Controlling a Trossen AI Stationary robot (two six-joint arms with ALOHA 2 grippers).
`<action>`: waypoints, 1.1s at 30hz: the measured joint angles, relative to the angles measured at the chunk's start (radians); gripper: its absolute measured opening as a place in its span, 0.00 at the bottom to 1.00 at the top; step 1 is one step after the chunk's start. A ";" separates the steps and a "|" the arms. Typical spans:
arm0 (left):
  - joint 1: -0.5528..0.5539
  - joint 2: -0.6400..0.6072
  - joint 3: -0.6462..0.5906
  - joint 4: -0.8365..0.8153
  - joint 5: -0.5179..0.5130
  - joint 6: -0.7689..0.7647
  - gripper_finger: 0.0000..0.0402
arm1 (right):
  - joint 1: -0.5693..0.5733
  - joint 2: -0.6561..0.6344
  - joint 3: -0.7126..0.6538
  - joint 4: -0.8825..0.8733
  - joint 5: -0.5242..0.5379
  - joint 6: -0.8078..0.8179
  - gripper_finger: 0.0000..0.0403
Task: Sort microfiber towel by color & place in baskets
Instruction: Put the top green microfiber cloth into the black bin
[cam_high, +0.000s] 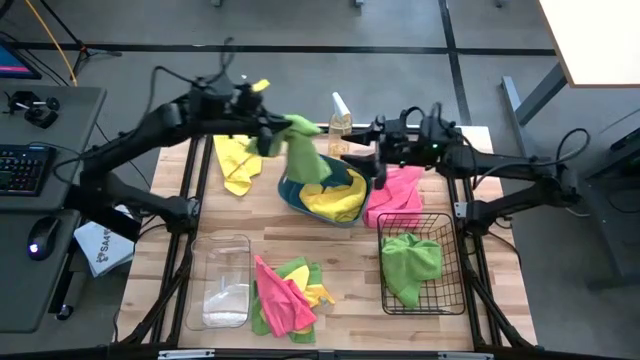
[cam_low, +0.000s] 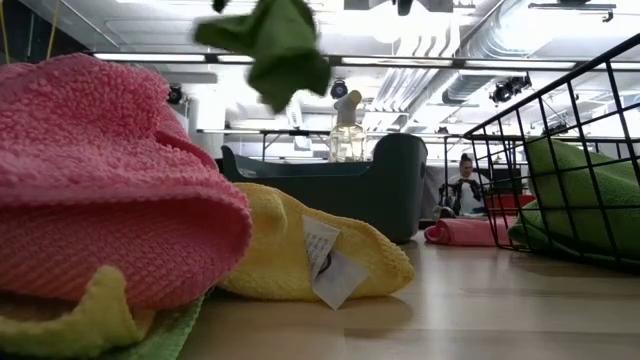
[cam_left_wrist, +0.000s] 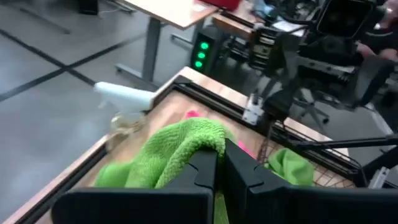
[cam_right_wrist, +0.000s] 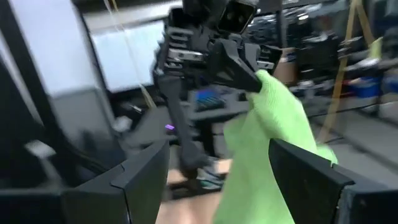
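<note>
Left gripper (cam_high: 275, 135) pinches a green towel (cam_high: 303, 155) aloft over the teal tub (cam_high: 290, 193), which holds yellow cloth. Right gripper (cam_high: 375, 155) sits just beside, fingers spread. Wire basket (cam_high: 445, 295) holds another green towel (cam_high: 410, 265); clear tub (cam_high: 222, 285) looks bare.

Low view: towel hangs high, well above the table; spray bottle (cam_low: 347, 135) stands behind the tub.

Left wrist: fingers pressed together on the towel's fold.

Right wrist: spread fingers (cam_right_wrist: 143, 174) flank the hanging towel, not touching it.

Risk: a handover mistimed, left releasing before right closes, would drop green into the teal tub. A swinging towel could also tip the bottle.
</note>
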 joint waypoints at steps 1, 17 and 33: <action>-0.011 0.023 0.010 0.010 -0.001 0.000 0.00 | 0.013 0.015 0.019 -0.020 0.028 -0.048 0.67; -0.128 0.162 0.050 0.162 0.020 0.009 0.00 | 0.098 0.197 0.280 -0.356 0.370 -0.369 0.67; -0.157 0.162 0.050 0.266 0.011 0.008 0.09 | 0.112 0.256 0.377 -0.410 0.361 -0.310 0.05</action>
